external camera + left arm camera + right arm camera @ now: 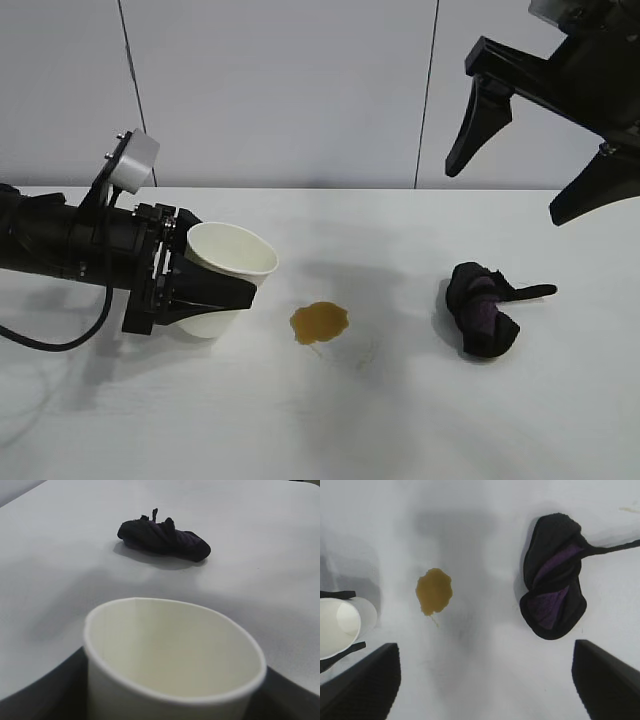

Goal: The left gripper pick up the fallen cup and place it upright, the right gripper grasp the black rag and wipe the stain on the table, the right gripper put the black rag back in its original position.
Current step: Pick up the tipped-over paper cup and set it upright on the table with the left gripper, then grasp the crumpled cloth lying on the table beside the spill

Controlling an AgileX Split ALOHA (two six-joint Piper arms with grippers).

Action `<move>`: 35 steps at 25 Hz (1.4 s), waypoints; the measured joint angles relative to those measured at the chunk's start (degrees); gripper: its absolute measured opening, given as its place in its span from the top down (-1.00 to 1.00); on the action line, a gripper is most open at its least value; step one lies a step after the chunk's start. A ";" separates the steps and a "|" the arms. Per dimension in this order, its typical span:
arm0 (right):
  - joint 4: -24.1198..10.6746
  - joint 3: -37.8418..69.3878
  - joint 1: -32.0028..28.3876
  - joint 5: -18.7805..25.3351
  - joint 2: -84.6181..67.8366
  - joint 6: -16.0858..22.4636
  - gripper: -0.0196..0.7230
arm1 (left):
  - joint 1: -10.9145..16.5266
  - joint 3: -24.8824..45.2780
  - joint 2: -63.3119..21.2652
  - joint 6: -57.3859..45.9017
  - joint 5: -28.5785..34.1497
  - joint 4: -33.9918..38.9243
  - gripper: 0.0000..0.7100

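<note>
Left gripper (215,290) brackets the tilted cup (228,270) (right gripper (530,165) spread, idle); an early release risks toppling onto the stain (320,321).

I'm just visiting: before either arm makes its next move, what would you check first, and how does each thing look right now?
1. White tapered paper cup between the left gripper's fingers: ok, a finger sits on each side.
2. Cup standing upright on the white table: not ok, it tilts, mouth toward the spill.
3. Whether the cup's base rests on the table: cannot tell.
4. Amber-brown stain reachable: ok, it lies bare between the cup and the bunched black rag, touching neither.
5. Rag free to grasp: ok, nothing lies on it.
6. Right gripper ready: ok, open, empty, raised above the rag.
</note>
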 joint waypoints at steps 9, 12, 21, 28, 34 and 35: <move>0.00 0.00 0.00 0.08 0.00 0.00 -0.79 | 0.00 -0.11 1.65 0.18 0.05 -0.06 -0.55; 0.39 0.00 0.00 0.10 0.00 0.00 -0.79 | 0.00 -0.11 1.65 0.11 0.05 -0.06 -0.83; 0.88 0.00 0.00 0.33 0.00 0.00 -0.79 | 0.00 -0.11 -3.16 -14.60 0.00 0.01 -0.95; 0.88 0.00 0.00 0.58 0.00 -1.98 -0.79 | -0.18 -0.11 -20.65 -51.72 -18.80 9.53 -0.95; 0.88 0.00 0.00 -0.59 0.00 -2.64 -0.79 | -1.72 -1.27 -29.69 -95.29 -27.24 36.11 -0.95; 0.88 0.00 0.00 -0.84 0.00 -2.78 -0.79 | -1.77 -2.30 -29.75 -100.23 -25.94 40.93 -0.95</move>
